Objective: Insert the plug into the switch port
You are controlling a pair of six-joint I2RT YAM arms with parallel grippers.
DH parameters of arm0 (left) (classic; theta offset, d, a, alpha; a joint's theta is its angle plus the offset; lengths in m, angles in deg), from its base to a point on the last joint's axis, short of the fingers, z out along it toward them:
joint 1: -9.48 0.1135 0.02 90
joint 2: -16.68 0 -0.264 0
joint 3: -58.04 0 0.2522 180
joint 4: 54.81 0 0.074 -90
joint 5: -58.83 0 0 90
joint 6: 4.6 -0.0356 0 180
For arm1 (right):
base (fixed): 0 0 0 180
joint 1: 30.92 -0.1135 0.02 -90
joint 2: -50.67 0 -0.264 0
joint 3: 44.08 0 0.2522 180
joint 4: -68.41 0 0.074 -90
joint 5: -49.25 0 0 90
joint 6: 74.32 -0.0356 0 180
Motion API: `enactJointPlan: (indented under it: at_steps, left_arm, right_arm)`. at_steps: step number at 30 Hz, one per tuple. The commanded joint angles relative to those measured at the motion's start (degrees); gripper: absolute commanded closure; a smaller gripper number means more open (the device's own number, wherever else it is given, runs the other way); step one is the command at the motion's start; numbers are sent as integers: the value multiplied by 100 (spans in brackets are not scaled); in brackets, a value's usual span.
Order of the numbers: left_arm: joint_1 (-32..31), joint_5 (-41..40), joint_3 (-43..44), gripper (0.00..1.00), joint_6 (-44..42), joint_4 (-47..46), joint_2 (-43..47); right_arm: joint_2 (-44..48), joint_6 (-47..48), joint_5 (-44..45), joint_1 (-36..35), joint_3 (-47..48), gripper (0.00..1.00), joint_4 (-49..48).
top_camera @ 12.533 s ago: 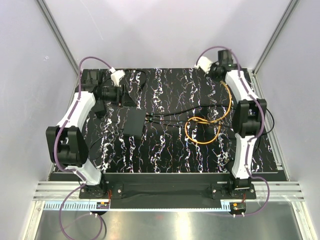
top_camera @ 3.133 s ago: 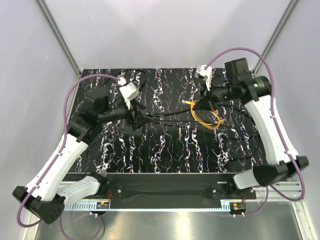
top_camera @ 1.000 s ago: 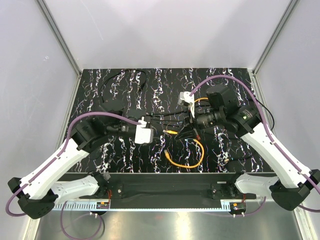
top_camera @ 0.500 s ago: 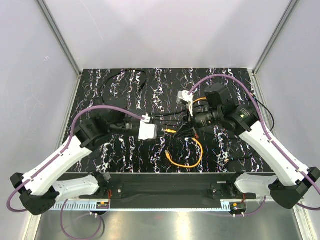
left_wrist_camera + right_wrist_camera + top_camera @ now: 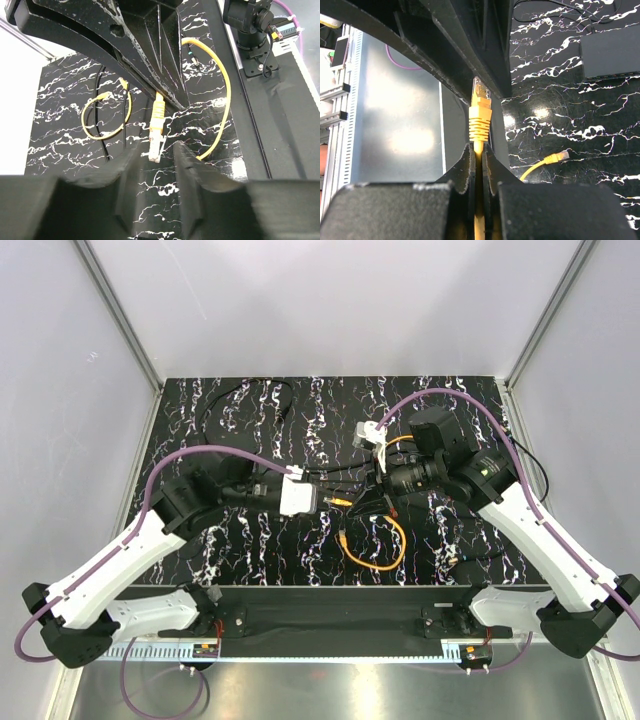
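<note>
Right gripper (image 5: 479, 150): clenched on the orange cable (image 5: 227, 95) right behind the strain boot. The plug (image 5: 480, 107) stands clear past the fingertips, tip forward. My reading is that this hold keeps the connector end exposed so something else can reach it.

Left gripper (image 5: 156, 150): jaws parted, one finger on each side of the plug (image 5: 156, 135), with a gap visible on both sides. It grips nothing. The two grippers meet nose to nose above the middle of the bench (image 5: 340, 400), which looks like a hand-over or re-grip nearer the tip, where aim would be steadier.

The slack cable lies looped on the bench below the grippers, and its free end is loose.

Switch (image 5: 610, 56): flat on the bench, well apart from the plug. Its port cannot be made out. Insertion not yet begun.
</note>
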Motion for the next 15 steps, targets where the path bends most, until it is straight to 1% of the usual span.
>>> enactJointPlan:
  at_steps: [1,2,5,6,8,10,11,13,14,15]
  left_arm:
    - [-40,-18,265,67,78,-287,0]
    - [-31,-35,291,69,121,-287,-17]
    - [-48,-18,335,81,218,-235,-88]
    - [-49,-18,396,90,236,-199,-105]
    - [-57,17,449,100,349,-76,-176]
    - [-49,-18,450,100,586,-67,-202]
    - [-49,-27,441,100,927,-41,-237]
    - [-31,-88,345,100,1446,-50,-290]
    - [-31,-71,292,100,2023,-76,-299]
    - [4,-18,204,100,2325,-111,-307]
  right_arm:
    - [40,51,-97,-41,57,100,-103]
    - [40,51,-97,-50,57,100,-103]
    - [22,51,-106,-41,65,100,-103]
    - [5,51,-88,-41,65,100,-94]
    - [13,77,25,-41,65,77,-94]
    - [31,147,227,-41,127,53,-94]
    - [66,209,620,-41,162,34,-86]
    - [145,515,1061,-50,276,26,-77]
    - [284,586,1507,-41,276,22,-129]
    - [355,779,1677,-41,224,21,-260]
